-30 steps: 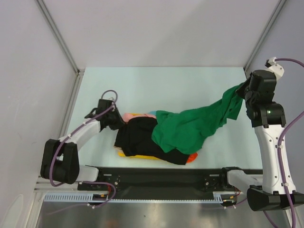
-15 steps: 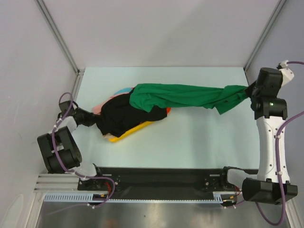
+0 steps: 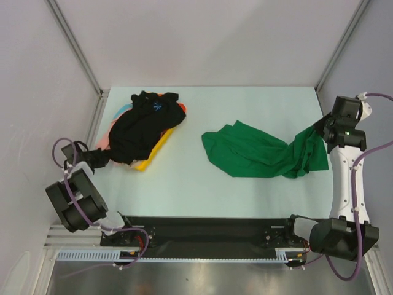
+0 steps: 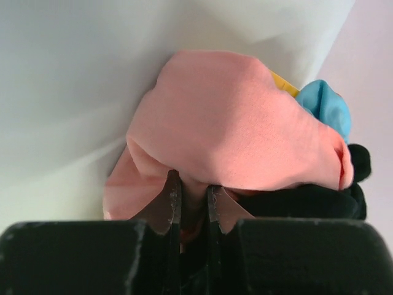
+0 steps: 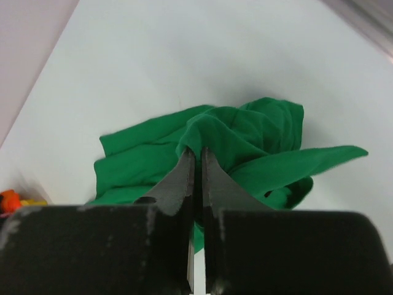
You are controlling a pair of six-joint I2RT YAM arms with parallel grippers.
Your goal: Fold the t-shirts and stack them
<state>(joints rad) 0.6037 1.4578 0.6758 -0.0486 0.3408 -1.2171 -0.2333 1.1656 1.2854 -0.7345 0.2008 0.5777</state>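
Observation:
A heap of t-shirts lies at the back left. The black one (image 3: 140,129) is on top, its blue mark (image 3: 156,107) showing, with orange (image 3: 178,110), yellow (image 3: 155,150), light blue (image 3: 121,113) and pink (image 3: 103,144) edges poking out. My left gripper (image 3: 102,156) (image 4: 191,193) is shut on a fold of the pink shirt (image 4: 233,129) at the heap's near left corner. The green t-shirt (image 3: 249,150) (image 5: 245,132) lies crumpled right of centre, apart from the heap. Its right end rises to my right gripper (image 3: 319,126) (image 5: 198,157), which is shut on it.
Metal frame posts (image 3: 78,55) and white walls stand along the left, back and right of the pale table (image 3: 202,184). A black rail (image 3: 209,230) with the arm bases runs along the near edge. The left arm (image 3: 77,196) is folded back at the near left corner.
The left gripper dragged the heap left and toward the back. The green shirt, held by the right gripper, came off the heap as the heap moved away; it now rests on the table.

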